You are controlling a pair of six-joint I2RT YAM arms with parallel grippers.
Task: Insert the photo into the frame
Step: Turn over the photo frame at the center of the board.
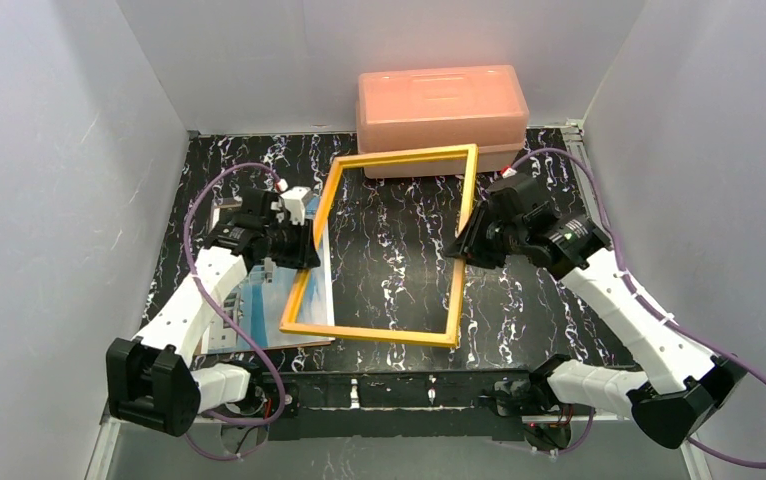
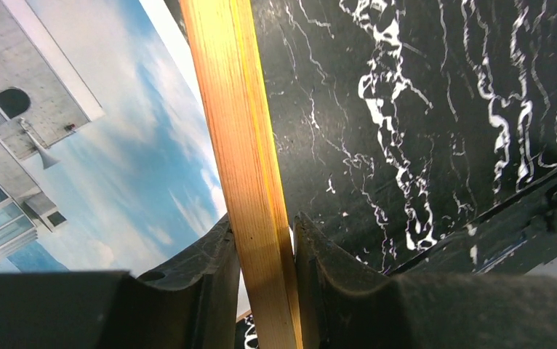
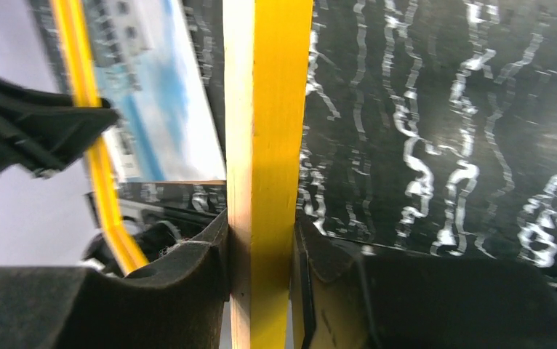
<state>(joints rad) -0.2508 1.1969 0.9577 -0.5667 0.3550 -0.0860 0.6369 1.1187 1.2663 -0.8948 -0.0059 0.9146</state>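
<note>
1. The left fingers (image 1: 304, 248) pinch the left bar of the yellow frame (image 1: 369, 333), at its 9 o'clock side.
2. The right fingers (image 1: 462, 246) pinch the right bar, at 3 o'clock.
3. The frame is in the middle of the black counter (image 1: 519, 320). I cannot tell if its near bar touches the counter.
4. The photo (image 1: 259, 300) of blue sky and a white building lies at 8 o'clock. Its right edge goes under the frame's left bar.
5. A pink box (image 1: 439, 105) sits at 12 o'clock, just behind the frame.
</note>
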